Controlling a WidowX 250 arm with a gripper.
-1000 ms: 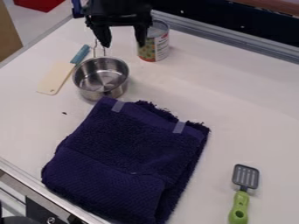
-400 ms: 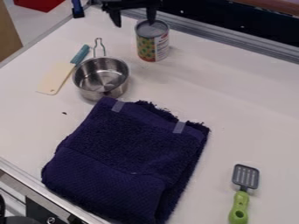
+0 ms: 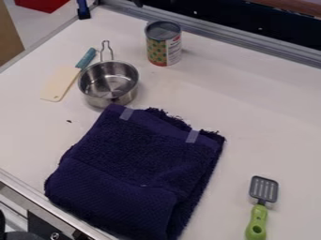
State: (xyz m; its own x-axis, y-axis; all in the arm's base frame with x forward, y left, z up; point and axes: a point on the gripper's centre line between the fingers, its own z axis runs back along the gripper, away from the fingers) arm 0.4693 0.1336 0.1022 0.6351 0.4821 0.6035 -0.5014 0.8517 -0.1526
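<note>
The can (image 3: 164,47) stands upright at the far side of the white table (image 3: 257,112), left of the middle and close to the metal rail (image 3: 251,47). We see its grey lid and, round its side, a label with a green and orange pattern and a paler panel. Beyond it and slightly to the left, we find a small dark part of the gripper (image 3: 138,3) at the far edge of what we see; we cannot tell whether it is released, clenched or grasping something.

Nearer than the can and to its left, we have a shiny metal saucepan (image 3: 108,84), upright, with its wire handle pointing to the far side. Just left of the pan lies a spatula (image 3: 60,84) with a cream blade toward the near left and a teal handle toward the far right. A folded dark blue towel (image 3: 134,168) lies flat on the near part of the table, with two pale strips along its far end; its far left corner comes right up to the pan, though we cannot tell if they touch. At the near right, we see a slotted turner (image 3: 257,220), its grey head toward the far side and its green handle toward us.
</note>
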